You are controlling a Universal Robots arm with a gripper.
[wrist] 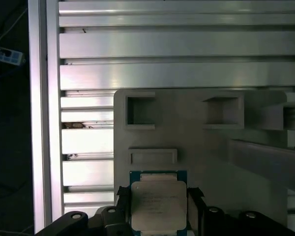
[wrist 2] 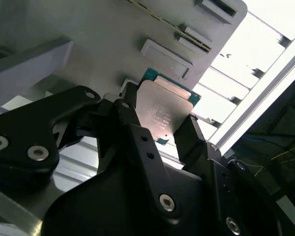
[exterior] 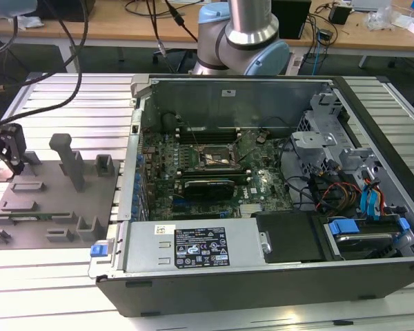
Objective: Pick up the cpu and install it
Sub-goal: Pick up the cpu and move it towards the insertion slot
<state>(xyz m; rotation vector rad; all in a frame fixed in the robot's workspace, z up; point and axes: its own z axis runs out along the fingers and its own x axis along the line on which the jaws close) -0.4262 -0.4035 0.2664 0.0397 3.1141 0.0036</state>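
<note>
- Near: grey PSU box (exterior: 193, 252) runs along the near side of the open PC case. A low carry over it risks a knock that shifts the chip in the grip.
- Mid, at the exterior view's left: gripper (exterior: 12, 160) sits low over the grey fixture tray (exterior: 48, 207). In both wrist views its fingers (wrist: 124, 204) are pressed vs two opposite edges of the cpu (wrist: 159, 204) (wrist 2: 166, 110), silvery lid up. The chip is clear of the tray.
- Hold is on thin edges only, so a small bump or uneven squeeze could tilt or drop it. Too much squeeze could chip the green rim.
- Tray posts (exterior: 69, 160) stand just right of the gripper. A flat sideways move w/o lift would likely snag them.
- Case wall (exterior: 134, 158) stands btw tray and motherboard (exterior: 262, 183), so same risk if clearance is short.
- Socket (exterior: 217, 160) sits mid-board, well apart from the chip. A rotated or tilted set-down could jam it or hurt the contacts. Can't tell bracket state.
- Far: loose cables (exterior: 76, 41) hang at the far left and could drag on the arm (exterior: 245, 34).
</note>
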